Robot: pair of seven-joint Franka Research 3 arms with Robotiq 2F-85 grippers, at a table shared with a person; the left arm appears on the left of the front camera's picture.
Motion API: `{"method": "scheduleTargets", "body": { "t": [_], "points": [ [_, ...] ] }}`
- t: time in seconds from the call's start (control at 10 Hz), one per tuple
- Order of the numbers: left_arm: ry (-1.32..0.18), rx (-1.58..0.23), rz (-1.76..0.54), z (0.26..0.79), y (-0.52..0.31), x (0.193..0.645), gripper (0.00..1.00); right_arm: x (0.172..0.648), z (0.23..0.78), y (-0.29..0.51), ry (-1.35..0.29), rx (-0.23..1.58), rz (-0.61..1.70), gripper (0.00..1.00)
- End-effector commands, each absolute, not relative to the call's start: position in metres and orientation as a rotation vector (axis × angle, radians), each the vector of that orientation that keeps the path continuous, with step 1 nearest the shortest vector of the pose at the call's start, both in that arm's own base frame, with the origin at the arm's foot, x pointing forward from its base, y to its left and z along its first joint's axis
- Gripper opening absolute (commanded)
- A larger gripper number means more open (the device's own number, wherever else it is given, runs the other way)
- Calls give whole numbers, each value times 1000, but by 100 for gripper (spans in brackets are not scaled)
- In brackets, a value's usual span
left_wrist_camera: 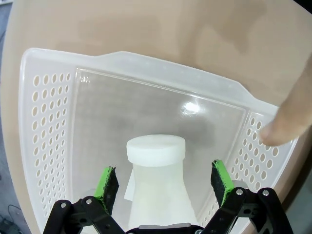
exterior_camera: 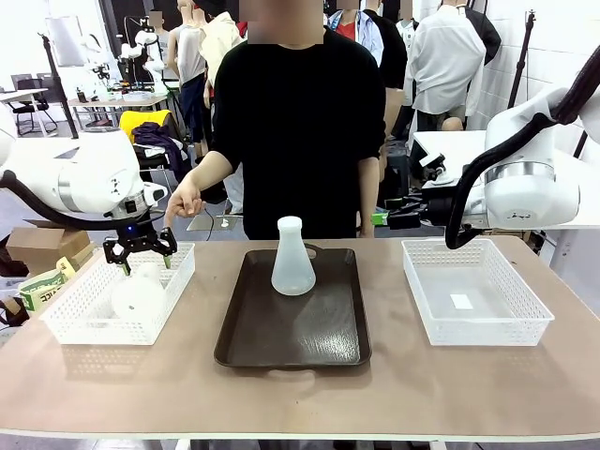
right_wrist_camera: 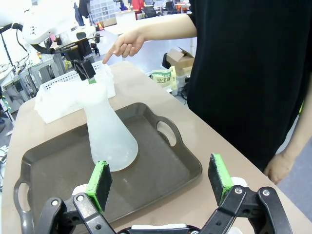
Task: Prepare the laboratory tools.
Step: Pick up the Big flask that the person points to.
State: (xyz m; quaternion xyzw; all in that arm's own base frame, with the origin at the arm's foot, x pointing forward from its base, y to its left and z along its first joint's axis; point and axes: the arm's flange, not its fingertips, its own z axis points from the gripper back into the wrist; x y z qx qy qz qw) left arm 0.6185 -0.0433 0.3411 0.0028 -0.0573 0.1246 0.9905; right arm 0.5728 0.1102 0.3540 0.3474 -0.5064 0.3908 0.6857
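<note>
Two flasks to report from us. The first flask (left_wrist_camera: 156, 151) sits in the left basket (exterior_camera: 70, 314), right underneath the left end effector (left_wrist_camera: 165, 178), lying on its side. That end effector is spread wide. From its wrist view we see one green pad on each side of the flask's neck, with a clear gap on both sides, so it's gripping nothing. We can't tell how far above the flask the pads actually are.

The second flask (right_wrist_camera: 108, 131) stands upright on the dark tray (exterior_camera: 309, 328) in the middle of the bench (exterior_camera: 469, 384). It's straight ahead of the right end effector (right_wrist_camera: 160, 178) and well apart from it. That one is wide open too and has nothing in it.

The person's hand (exterior_camera: 183, 202) is just past the left end effector on the far side, index finger pointing down. In the left wrist view that fingertip is close to the basket's perforated wall, off to one side of the pads, and we can't say if it touches. Another mesh basket, the right basket (exterior_camera: 487, 333), sits on the far side of the tray from the left end effector.
</note>
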Motion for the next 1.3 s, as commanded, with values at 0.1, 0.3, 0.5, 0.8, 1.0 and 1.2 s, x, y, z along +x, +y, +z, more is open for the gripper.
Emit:
{"method": "scheduleTargets", "body": {
  "t": [0.1, 0.3, 0.5, 0.8, 1.0, 1.2],
  "points": [
    [-126, 37, 263, 336, -41, 618, 100, 576, 355, 110, -1111, 783, 881, 100],
    [-101, 28, 271, 331, -36, 618, 69, 576, 355, 110, -1111, 783, 881, 100],
    [-96, 29, 273, 330, -35, 618, 30, 576, 355, 110, -1111, 783, 881, 100],
    [-95, 46, 280, 329, -36, 618, 0, 576, 355, 110, -1111, 783, 881, 100],
    [-90, 60, 290, 327, -36, 618, 0, 576, 355, 110, -1111, 783, 881, 100],
    [-93, 17, 269, 329, -34, 618, 0, 576, 355, 110, -1111, 783, 881, 100]
  ]
}}
